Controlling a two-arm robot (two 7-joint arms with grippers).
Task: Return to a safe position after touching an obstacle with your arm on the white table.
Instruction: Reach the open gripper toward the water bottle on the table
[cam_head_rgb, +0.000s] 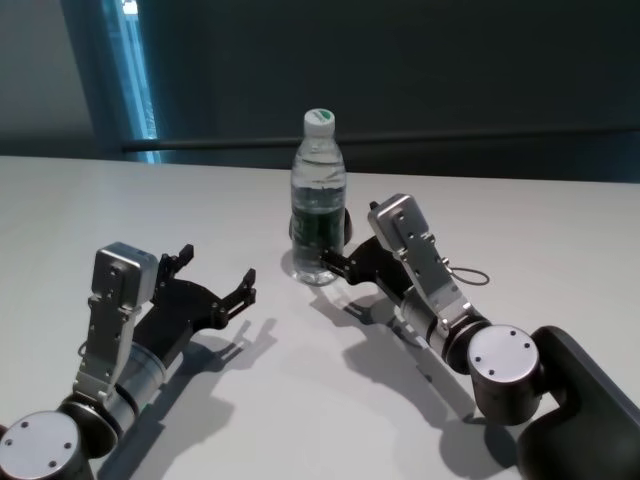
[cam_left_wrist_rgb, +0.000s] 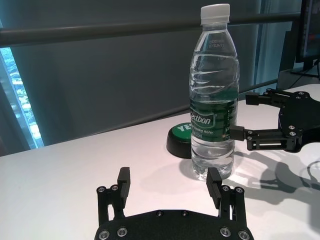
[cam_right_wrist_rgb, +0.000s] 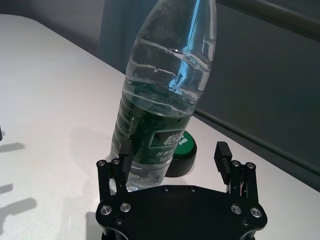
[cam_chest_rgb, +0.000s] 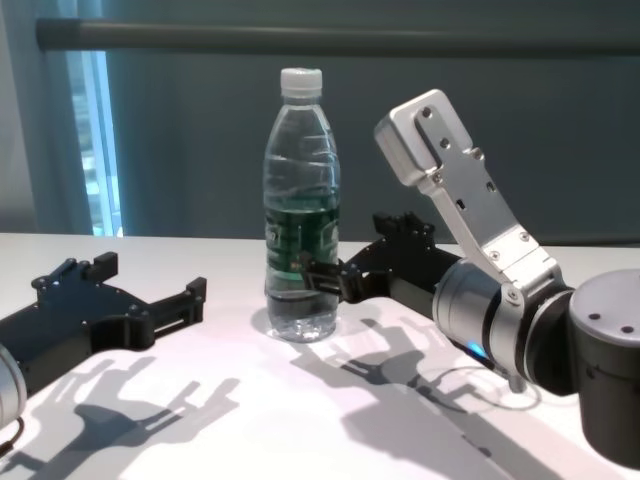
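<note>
The obstacle, a clear water bottle (cam_head_rgb: 319, 205) with a white cap and green label band, stands upright on the white table (cam_head_rgb: 300, 420). My right gripper (cam_head_rgb: 348, 245) is open just right of it. One fingertip (cam_left_wrist_rgb: 236, 134) rests against the label band, and the other fingertip is clear of the bottle (cam_left_wrist_rgb: 214, 100). In the right wrist view the bottle (cam_right_wrist_rgb: 160, 100) overlaps one finger of the gripper (cam_right_wrist_rgb: 173, 150) and is not between the jaws. My left gripper (cam_head_rgb: 217, 268) is held above the table left of the bottle, open and empty (cam_left_wrist_rgb: 169, 176).
A small black rounded lump with a green top (cam_left_wrist_rgb: 180, 137) sits just behind the bottle. A thin cable loop (cam_head_rgb: 470, 275) lies beside my right wrist. The table's far edge (cam_head_rgb: 200, 160) meets a dark wall and a window.
</note>
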